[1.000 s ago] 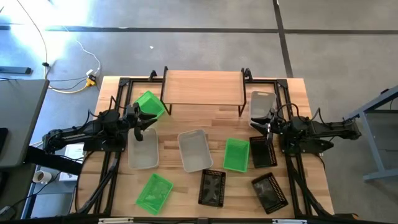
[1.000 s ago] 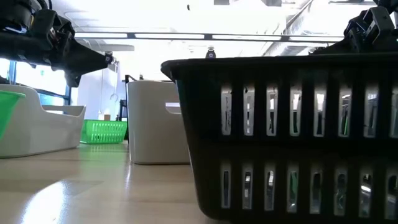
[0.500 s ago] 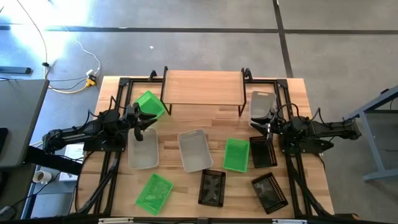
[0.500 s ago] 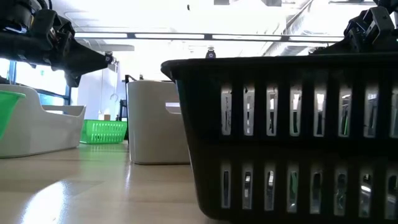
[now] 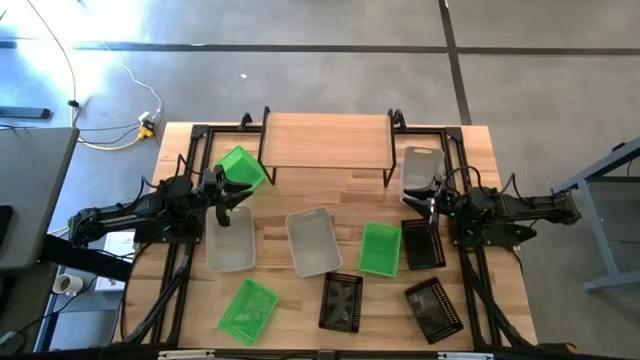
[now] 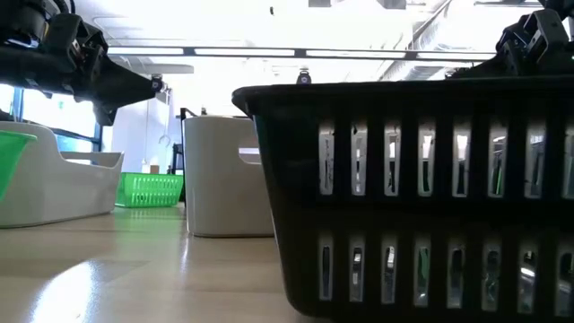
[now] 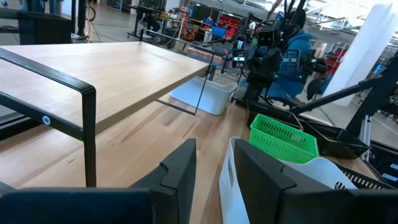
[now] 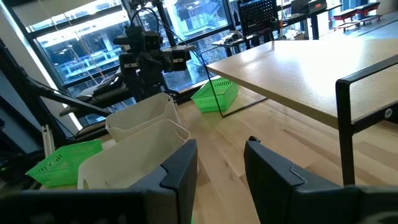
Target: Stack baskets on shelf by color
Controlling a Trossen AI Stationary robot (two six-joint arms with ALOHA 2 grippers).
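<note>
Baskets (image 5: 325, 243) scattered on tabletop, nine | shelf (image 5: 326, 140) bare | left gripper (image 5: 228, 192) parted over grey basket (image 5: 230, 238) | right gripper (image 5: 425, 200) parted, holding nothing

No visible change across the interval.
Both arms, the left gripper (image 5: 228, 190) and the right gripper (image 5: 425, 203), and every basket on the counter (image 5: 300, 185) occupy the same positions as one second earlier; no displacement is detectable in either view.
</note>
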